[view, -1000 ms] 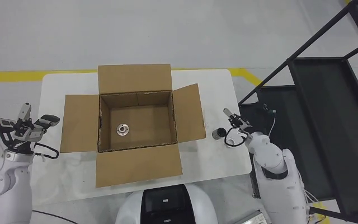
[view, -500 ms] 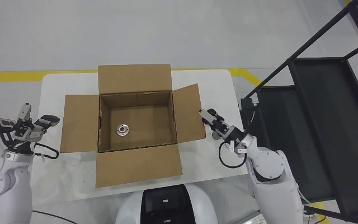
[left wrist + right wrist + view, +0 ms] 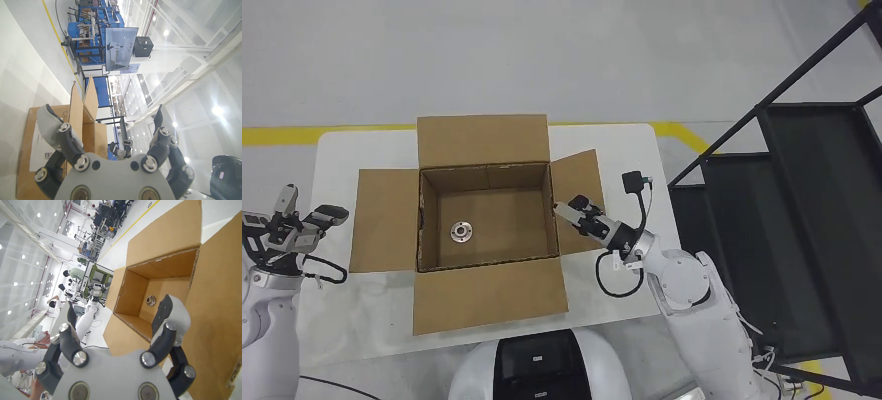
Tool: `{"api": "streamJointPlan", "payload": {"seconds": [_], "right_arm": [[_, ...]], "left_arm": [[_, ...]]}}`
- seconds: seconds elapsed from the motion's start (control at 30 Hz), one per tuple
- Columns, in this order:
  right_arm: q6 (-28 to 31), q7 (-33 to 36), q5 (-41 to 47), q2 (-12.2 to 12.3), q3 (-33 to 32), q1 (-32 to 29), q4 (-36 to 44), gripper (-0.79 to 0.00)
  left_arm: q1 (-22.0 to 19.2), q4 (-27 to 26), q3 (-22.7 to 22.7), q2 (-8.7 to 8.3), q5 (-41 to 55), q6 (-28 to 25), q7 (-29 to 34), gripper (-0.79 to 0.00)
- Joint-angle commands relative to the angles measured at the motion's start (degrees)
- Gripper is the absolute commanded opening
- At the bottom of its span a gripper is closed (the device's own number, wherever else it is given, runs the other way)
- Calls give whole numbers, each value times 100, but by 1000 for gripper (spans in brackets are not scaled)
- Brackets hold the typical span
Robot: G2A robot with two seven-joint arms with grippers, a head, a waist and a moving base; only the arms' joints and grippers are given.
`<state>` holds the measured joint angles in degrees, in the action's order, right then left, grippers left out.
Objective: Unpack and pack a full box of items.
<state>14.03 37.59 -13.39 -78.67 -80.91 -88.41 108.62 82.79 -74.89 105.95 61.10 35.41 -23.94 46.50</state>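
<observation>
An open cardboard box (image 3: 487, 215) stands in the middle of the white table (image 3: 627, 150), all flaps folded outward. A small metal flange (image 3: 458, 232) lies on its floor, and it appears again as the flange (image 3: 150, 300) in the right wrist view. My right gripper (image 3: 570, 206) hovers over the box's right flap (image 3: 582, 195), open, with nothing between its fingers (image 3: 164, 309). My left gripper (image 3: 310, 207) hangs open and empty beyond the table's left edge, facing the box's side (image 3: 47, 132).
A black metal stair frame (image 3: 802, 180) stands close to the table's right side. The box flaps cover much of the table; bare strips remain along the left, right and front edges.
My right arm has swung left from the table's right edge to over the box's right flap. The left arm has not moved.
</observation>
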Motion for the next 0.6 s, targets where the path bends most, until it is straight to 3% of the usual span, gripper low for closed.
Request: {"api": "streamJointPlan", "payload": {"seconds": [0.0,0.37,0.57], "right_arm": [[0,1,0,0,0,0,0,0],[-20,-25,-28,-2,47,24,-4,0],[-271,-49,-324,-96,1064,981,-530,0]], "left_arm": [[0,0,0,0,0,0,0,0],[0,0,0,0,0,0,0,0],[0,0,0,0,0,0,0,0]]}}
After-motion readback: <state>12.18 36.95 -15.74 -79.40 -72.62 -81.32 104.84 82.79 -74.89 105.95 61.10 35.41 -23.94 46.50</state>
